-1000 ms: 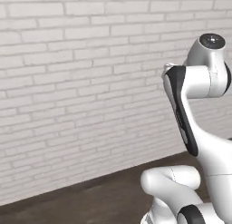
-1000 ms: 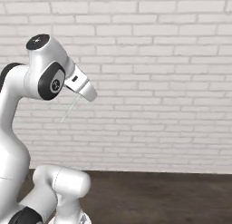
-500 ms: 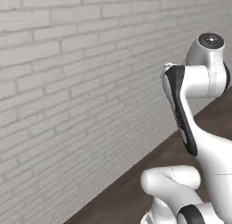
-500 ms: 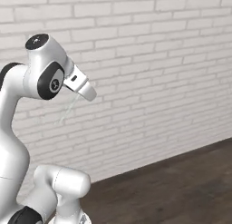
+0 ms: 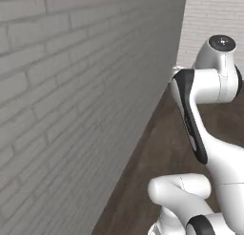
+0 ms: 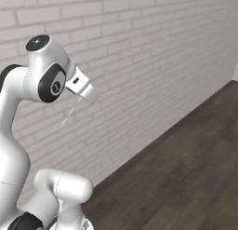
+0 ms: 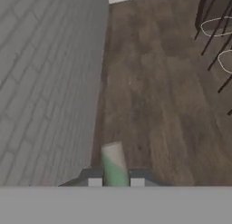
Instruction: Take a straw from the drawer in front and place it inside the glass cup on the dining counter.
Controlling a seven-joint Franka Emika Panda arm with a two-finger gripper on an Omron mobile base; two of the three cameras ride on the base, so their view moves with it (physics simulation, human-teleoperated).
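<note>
Pinching the straw [image 7: 113, 166], jaws half-hidden on either side of it.

I count one straw [image 7: 114, 166], two brick walls [image 6: 153, 61], one wooden floor [image 7: 154, 91], and two stools [image 7: 216, 26].

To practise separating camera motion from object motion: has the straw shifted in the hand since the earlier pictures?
No. The straw hangs below the hand exactly as before; the brick walls swung because the base turned.

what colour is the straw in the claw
Pale whitish-green straw, clearest in the hand view.
</note>
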